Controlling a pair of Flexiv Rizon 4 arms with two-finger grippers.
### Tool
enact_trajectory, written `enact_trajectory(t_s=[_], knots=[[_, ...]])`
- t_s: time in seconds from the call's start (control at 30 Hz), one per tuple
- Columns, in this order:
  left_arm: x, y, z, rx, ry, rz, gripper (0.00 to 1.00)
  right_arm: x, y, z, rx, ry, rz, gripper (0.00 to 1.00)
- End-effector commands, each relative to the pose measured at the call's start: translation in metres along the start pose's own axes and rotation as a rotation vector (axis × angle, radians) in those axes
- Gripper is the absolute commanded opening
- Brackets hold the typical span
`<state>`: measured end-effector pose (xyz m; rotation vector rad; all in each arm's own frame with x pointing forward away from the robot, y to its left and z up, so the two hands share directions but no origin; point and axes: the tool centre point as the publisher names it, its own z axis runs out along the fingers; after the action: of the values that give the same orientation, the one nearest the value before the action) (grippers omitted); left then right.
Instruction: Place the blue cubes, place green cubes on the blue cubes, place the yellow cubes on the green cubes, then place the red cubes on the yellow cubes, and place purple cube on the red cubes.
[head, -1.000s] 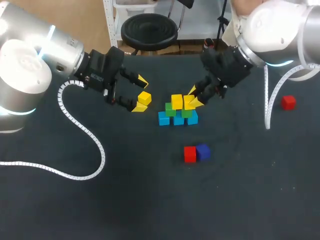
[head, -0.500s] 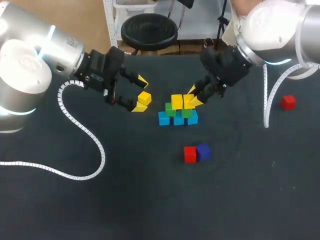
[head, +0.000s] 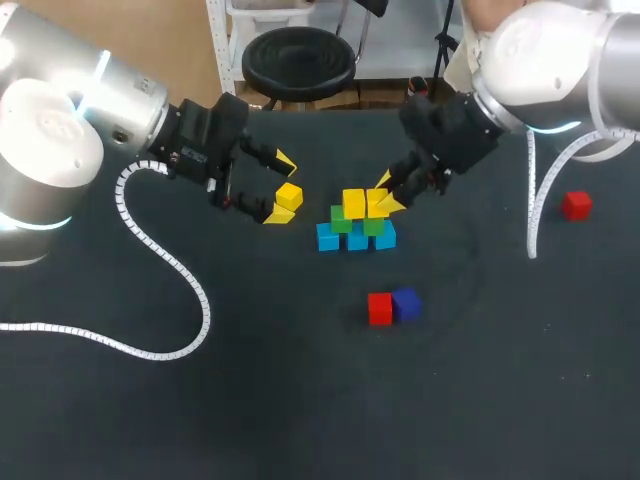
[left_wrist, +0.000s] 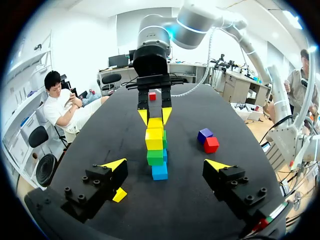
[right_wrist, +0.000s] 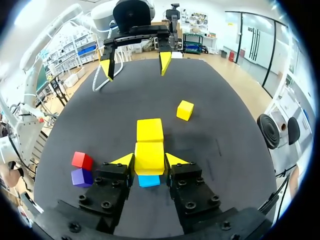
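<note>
Placement of yellows: gripping a yellow cube (right_wrist: 149, 152) in the right end effector (right_wrist: 149, 161) atop the green cubes (head: 340, 224), left end effector (head: 279, 188) open near a loose yellow cube (head: 290, 196); probably needing release next.

Table (head: 300, 400): black matte top, plain and flat. Far edge straight. Near and side edges run out of head view. Few pale specks toward right side.

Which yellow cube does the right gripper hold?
The stacked yellow cube clamped in the right gripper; its yellow neighbour on the stack and the loose yellow cube are untouched.
</note>
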<state>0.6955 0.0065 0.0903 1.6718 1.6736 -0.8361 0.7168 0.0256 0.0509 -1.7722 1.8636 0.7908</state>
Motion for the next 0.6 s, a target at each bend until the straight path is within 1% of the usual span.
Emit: enact_trajectory(t_s=[0.03, 0.17, 0.27, 0.3, 0.33, 0.37, 0.4, 0.43, 0.6], knots=[[0.0011, 0.0001, -0.0004, 0.0, -0.003, 0.003, 1.0, 0.0, 0.0007, 0.0008, 0.005, 0.003, 0.003, 0.29], [0.0011, 0.0001, -0.0004, 0.0, -0.003, 0.003, 1.0, -0.0007, -0.0001, 0.001, 0.005, 0.006, 0.003, 0.31], [0.0011, 0.0001, -0.0004, 0.0, -0.003, 0.003, 1.0, -0.0001, -0.001, 0.0018, 0.001, 0.006, 0.006, 0.36], [0.0011, 0.0001, -0.0004, 0.0, -0.003, 0.003, 1.0, -0.0001, -0.0011, 0.0023, -0.001, 0.006, 0.007, 0.42], [0.0011, 0.0001, -0.0004, 0.0, -0.003, 0.003, 1.0, -0.0001, -0.0013, 0.0027, -0.002, 0.006, 0.007, 0.44], [0.0011, 0.0001, -0.0004, 0.0, -0.003, 0.003, 1.0, -0.0002, -0.0014, 0.0028, -0.004, 0.005, 0.008, 0.48], [0.0011, 0.0001, -0.0004, 0.0, -0.003, 0.003, 1.0, -0.0003, -0.0013, 0.0028, -0.006, 0.003, 0.009, 0.76], [0.0011, 0.0001, -0.0004, 0.0, -0.003, 0.003, 1.0, -0.0003, -0.0014, 0.0029, -0.007, 0.002, 0.009, 1.0], [0.0011, 0.0001, -0.0004, 0.0, -0.003, 0.003, 1.0, -0.0006, -0.0003, 0.0009, -0.008, -0.001, 0.005, 1.0]])
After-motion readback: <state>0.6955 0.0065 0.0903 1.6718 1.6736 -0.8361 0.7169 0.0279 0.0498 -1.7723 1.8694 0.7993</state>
